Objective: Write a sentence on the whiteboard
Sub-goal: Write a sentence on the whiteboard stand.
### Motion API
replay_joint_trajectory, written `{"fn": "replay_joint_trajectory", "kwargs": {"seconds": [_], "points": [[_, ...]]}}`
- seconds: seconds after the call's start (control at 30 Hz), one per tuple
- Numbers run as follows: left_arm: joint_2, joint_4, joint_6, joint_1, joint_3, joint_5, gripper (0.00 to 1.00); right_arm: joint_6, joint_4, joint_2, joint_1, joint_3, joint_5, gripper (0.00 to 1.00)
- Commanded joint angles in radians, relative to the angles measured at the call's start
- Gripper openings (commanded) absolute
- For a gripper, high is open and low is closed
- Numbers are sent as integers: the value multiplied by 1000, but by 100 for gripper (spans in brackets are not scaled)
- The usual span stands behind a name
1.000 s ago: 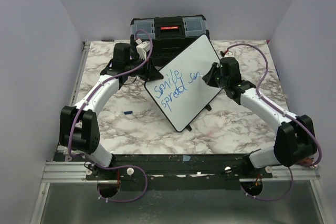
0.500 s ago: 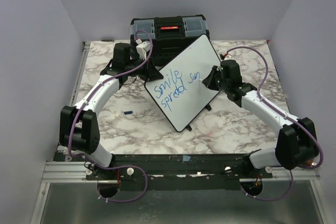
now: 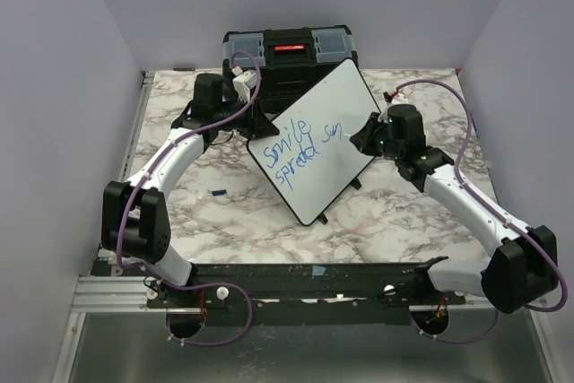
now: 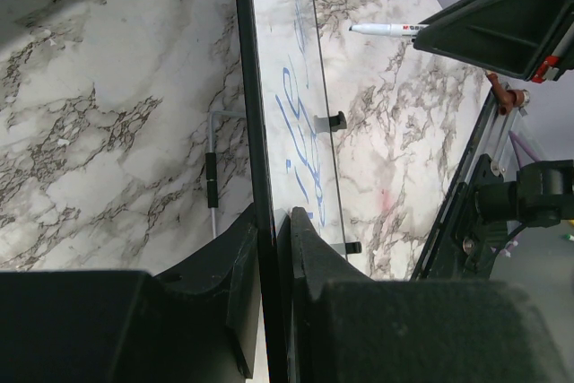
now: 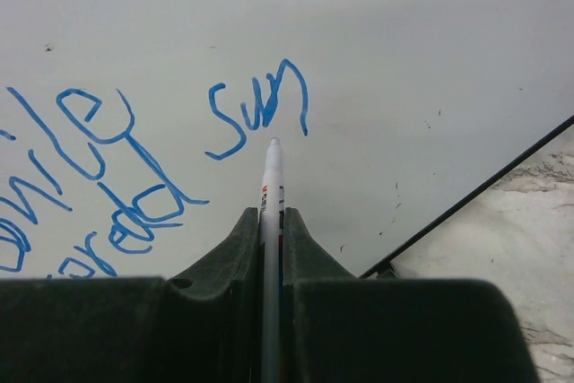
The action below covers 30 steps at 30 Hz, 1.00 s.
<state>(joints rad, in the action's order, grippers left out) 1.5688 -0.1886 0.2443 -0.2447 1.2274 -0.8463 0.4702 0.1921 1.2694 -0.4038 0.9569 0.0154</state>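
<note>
Right gripper (image 5: 271, 221) closed on marker (image 5: 272, 172), tip just ahead by "Sun". Left gripper (image 4: 273, 239) clamps whiteboard (image 4: 280, 60) edge. Sentence (image 3: 296, 150) approx. two-thirds done; "shine" prob. left.

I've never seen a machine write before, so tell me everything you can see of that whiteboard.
The whiteboard is a glossy white rectangle with rounded corners, a thin black rim and small black feet. It sits turned cornerwise over the marble table, in front of a black toolbox. Blue handwriting reads "Smile", "spread" and "Sun". The left pincer clamps its rim; the right pincer holds a marker with its tip at "Sun".
</note>
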Motion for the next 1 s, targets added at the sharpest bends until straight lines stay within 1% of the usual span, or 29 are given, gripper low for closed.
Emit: {"fn": "replay_joint_trajectory", "kwargs": {"seconds": [0.0, 0.27, 0.57, 0.97], "points": [[-43, 95, -82, -7, 3, 3, 0, -24, 22, -34, -2, -38, -24, 1], [-44, 98, -80, -7, 1, 4, 0, -8, -3, -51, 3, -75, -105, 1], [-41, 100, -76, -7, 1, 5, 0, 27, -60, 18, 49, -50, -92, 1], [-44, 95, -78, -8, 1, 5, 0, 47, -127, 75, 59, -9, -74, 1]]}}
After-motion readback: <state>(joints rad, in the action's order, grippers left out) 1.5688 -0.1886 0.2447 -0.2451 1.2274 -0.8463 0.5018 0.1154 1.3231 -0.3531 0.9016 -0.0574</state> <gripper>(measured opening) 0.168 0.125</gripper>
